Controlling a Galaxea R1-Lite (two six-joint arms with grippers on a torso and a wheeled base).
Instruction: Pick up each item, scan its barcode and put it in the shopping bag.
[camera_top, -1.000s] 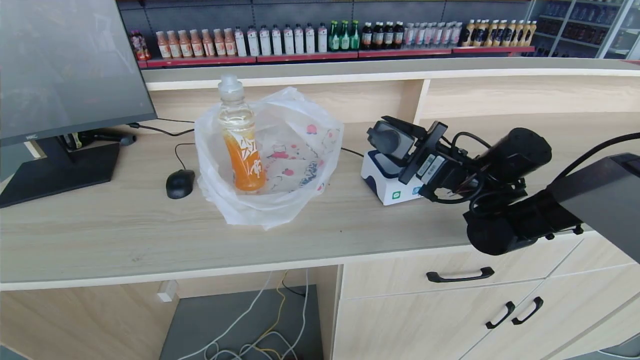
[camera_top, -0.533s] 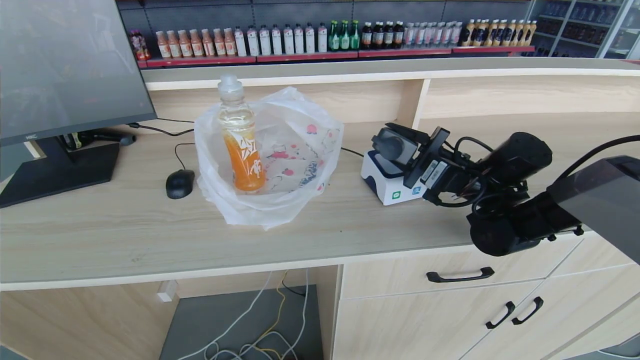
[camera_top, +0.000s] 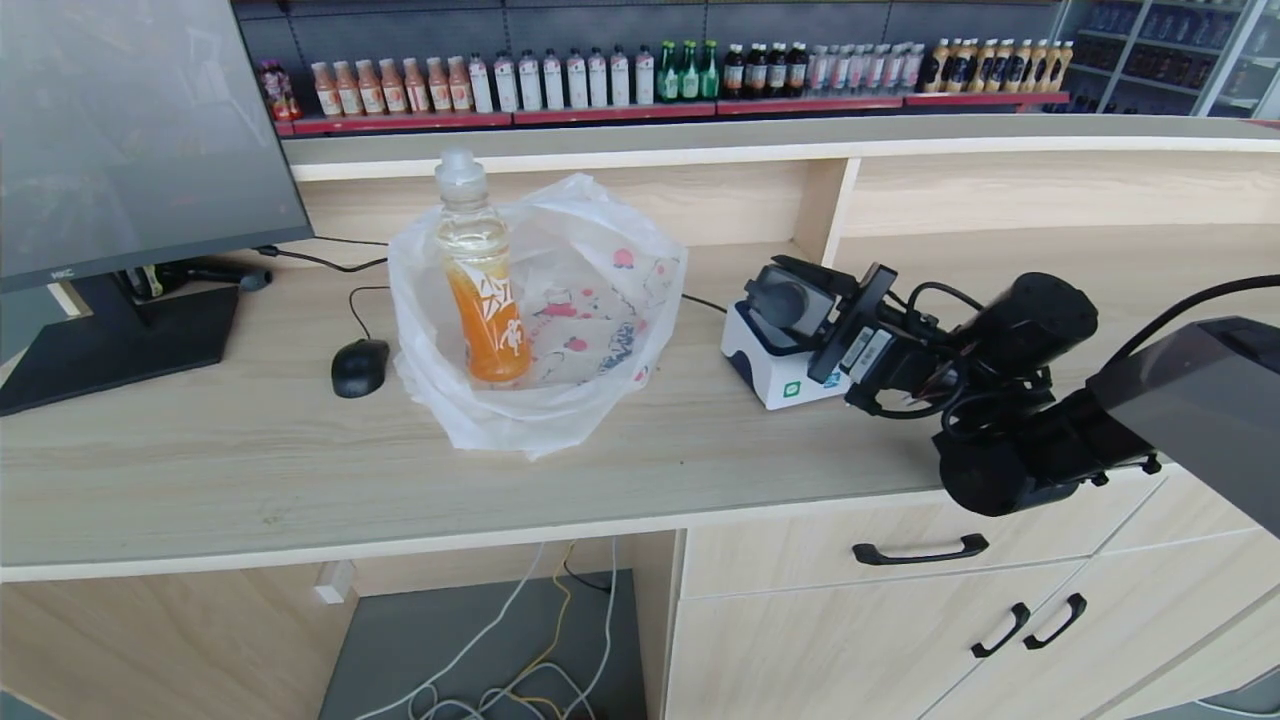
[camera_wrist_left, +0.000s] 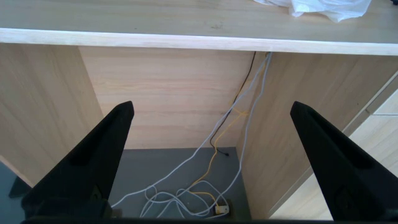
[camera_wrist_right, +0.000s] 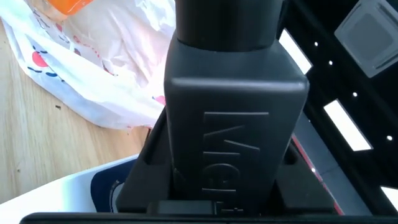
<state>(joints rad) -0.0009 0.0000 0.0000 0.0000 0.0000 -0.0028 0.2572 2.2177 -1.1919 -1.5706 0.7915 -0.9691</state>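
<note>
Item: bottle (camera_top: 485, 290), clear plastic with a white cap, orange drink and a printed label. It stands upright inside the shopping bag (camera_top: 590, 330), so it is judged already bagged.

Bag: thin, crinkled translucent film with red print, its mouth slumped open on the pale wood-grain counter (camera_top: 250, 470).

Right gripper (camera_top: 800, 300): clamped on the dark, boxy handheld scanner (camera_top: 780, 293), just above its glossy white cradle (camera_top: 775, 375), probably for docking.

Left gripper (camera_wrist_left: 211, 155): fingers spread wide and empty, parked just off the counter edge, out of the way.
</note>
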